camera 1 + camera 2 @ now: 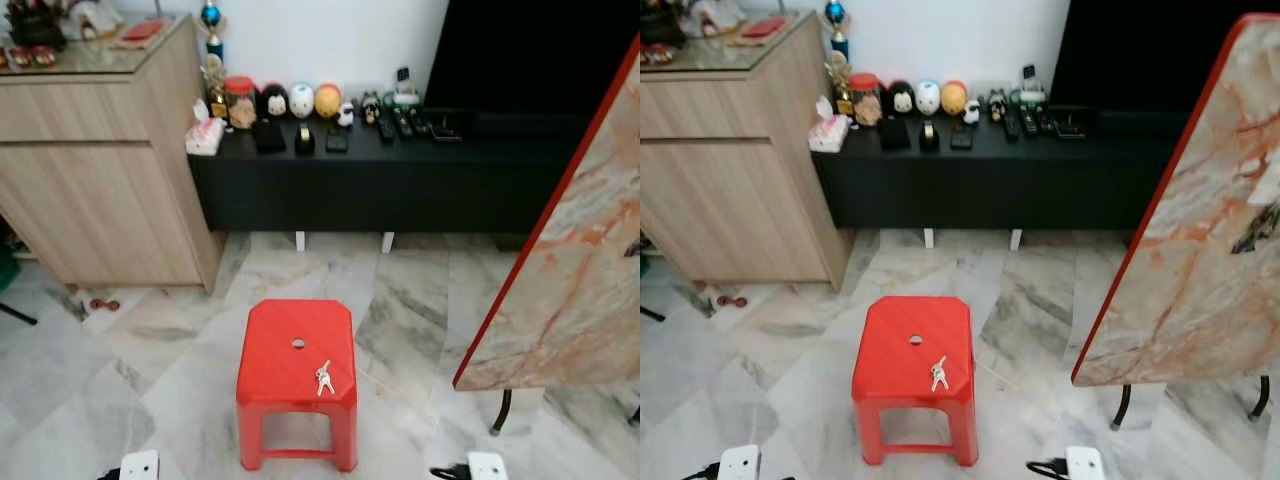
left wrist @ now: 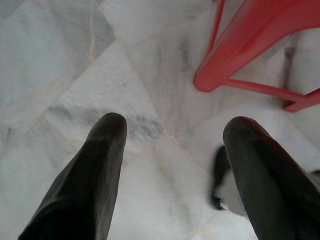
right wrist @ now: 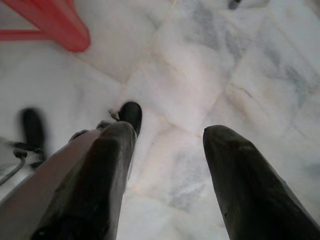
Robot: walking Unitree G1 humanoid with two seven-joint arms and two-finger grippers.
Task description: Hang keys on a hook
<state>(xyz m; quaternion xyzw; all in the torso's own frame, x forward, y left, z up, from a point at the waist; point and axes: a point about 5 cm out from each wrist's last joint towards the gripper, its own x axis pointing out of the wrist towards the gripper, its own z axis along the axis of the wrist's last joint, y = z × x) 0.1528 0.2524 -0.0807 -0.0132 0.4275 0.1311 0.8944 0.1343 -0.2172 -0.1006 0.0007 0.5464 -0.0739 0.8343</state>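
From where I sit the job looks barely begun: nothing is picked up and nothing is hung. Going left to right, my left claw (image 2: 172, 150) hangs low with its two fingers spread wide over the marble floor (image 2: 75, 60), holding nothing, one leg of the red stool (image 1: 296, 372) just beyond it. The keys (image 1: 323, 377) lie loose on the stool's seat, near its front right corner and a little apart from the round hole in the middle. My right claw (image 3: 167, 155) is likewise spread and empty above the floor, with a stool leg at the edge of its wrist view. What is left, as I judge it, is the whole task: approach, take the keys, find a hook and hang them. I cannot make out any hook; the wooden cabinet (image 1: 95, 180), the black table (image 1: 380, 175) with its row of small ornaments and the tilted marble-patterned slab (image 1: 560, 270) offer none that I can see. The keys are too small to count or to tell whether a ring joins them.
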